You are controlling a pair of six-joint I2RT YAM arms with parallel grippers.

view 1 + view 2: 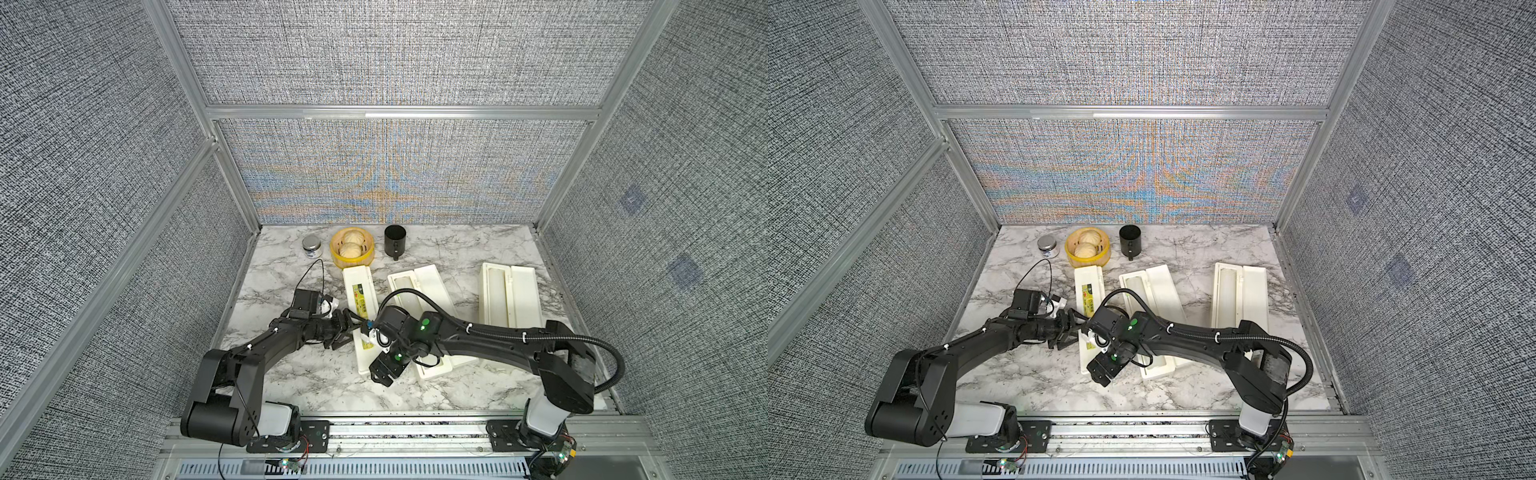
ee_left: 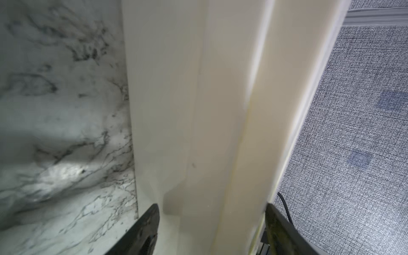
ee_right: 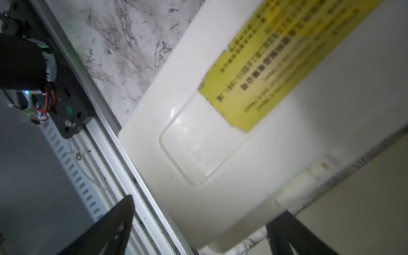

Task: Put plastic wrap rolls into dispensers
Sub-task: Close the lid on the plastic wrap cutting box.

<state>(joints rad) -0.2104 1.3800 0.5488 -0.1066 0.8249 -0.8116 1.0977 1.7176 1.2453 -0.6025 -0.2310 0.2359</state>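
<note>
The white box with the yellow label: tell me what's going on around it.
Both arms are at the closed dispenser. The left hand straddles its long side; whether it grips is unclear. The right hand hangs open around its near end. The middle dispenser and the right dispenser lie open.

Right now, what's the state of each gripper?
Left gripper: jaws straddle the labelled dispenser; grip cannot be told.
Right gripper: open, holding nothing.

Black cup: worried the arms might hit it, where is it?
In both top views the black cup stands at the table's far edge, just right of the steamer, behind the middle dispenser.
</note>
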